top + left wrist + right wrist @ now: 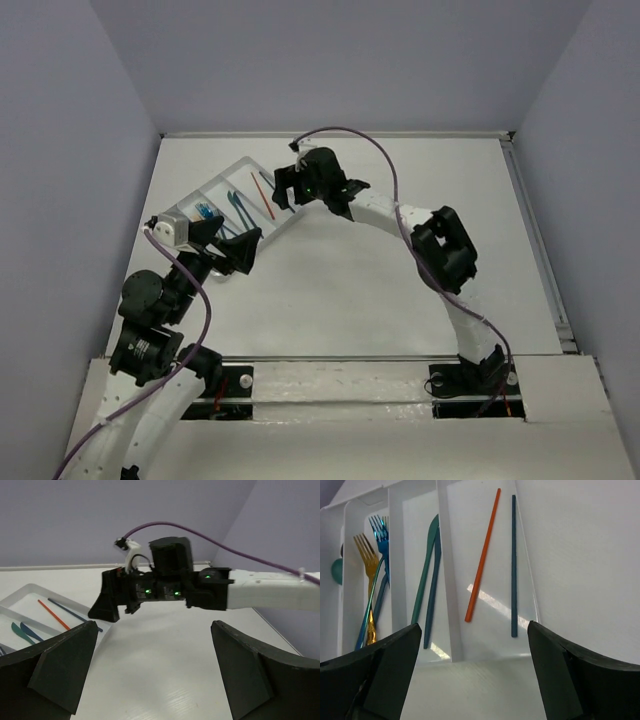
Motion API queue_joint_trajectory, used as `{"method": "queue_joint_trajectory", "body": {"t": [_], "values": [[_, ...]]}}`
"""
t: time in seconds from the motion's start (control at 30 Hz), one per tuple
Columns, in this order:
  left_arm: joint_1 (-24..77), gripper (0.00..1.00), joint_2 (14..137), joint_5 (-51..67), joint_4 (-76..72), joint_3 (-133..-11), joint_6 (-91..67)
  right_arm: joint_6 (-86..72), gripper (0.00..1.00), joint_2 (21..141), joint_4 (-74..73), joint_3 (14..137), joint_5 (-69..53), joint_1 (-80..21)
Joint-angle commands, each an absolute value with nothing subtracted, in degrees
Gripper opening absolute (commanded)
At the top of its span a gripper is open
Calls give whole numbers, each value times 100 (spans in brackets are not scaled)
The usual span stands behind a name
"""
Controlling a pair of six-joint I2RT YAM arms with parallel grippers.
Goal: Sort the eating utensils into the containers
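The translucent white tray [222, 184] lies at the far left of the table. In the right wrist view its compartments [448, 580] hold an orange stick [482, 555] and a dark blue stick [513, 565], a teal knife [424, 577] and a blue knife [434, 595], a gold fork [366, 560] and a blue fork [380, 532], and a teal spoon [337, 570]. My right gripper [472, 675] is open and empty, just off the tray's near end [284, 190]. My left gripper [155, 670] is open and empty over bare table beside the tray's near corner [228, 248].
The left wrist view shows the right gripper [107, 607] and its white arm [270, 587] crossing ahead, with the tray [27, 594] at left. Grey walls [70, 150] enclose the table. A purple cable [395, 185] loops over the right arm.
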State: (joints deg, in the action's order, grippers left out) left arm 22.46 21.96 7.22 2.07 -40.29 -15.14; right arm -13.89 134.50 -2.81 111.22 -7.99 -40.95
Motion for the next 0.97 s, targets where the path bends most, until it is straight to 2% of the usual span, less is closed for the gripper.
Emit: {"method": "queue_joint_trajectory", "body": {"t": [0.0,0.07,0.13,0.17,0.2,0.27,0.43,0.63,0.73,0.8,0.93], "values": [[2188,99,2154,659,-79,-4192,-1406,-1634,100,11192,1843,8920,321,-4131],[2188,99,2118,651,-131,-4175,-1380,-1670,100,10480,2222,8125,649,-4131],[2188,99,2083,572,-132,-4166,-1362,-1661,100,8973,2705,7004,1166,-4131],[2188,99,2074,536,-114,-4166,-1336,-1626,100,8965,2707,6657,1369,-4131],[2188,99,2066,432,-106,-4175,-1319,-1565,100,8182,2785,6331,1484,-4131],[2188,99,2065,291,-53,-4210,-1344,-1521,100,7361,2795,5429,1905,-4131],[2188,99,2074,141,-79,-4245,-1423,-1547,100,4613,1507,4029,3212,-4131],[2188,99,2109,-217,261,-4797,-1328,-1915,100,2150,844,2806,4621,-4131],[2188,99,2153,-386,430,-5053,-1292,-2047,100,1366,1027,2253,4650,-4131],[2188,99,2145,-151,352,-4949,-1327,-2083,100,1258,1246,1970,4466,-4131],[2188,99,2373,210,193,-4580,-1520,-2162,100,1774,1459,2082,4263,-4131]]}}
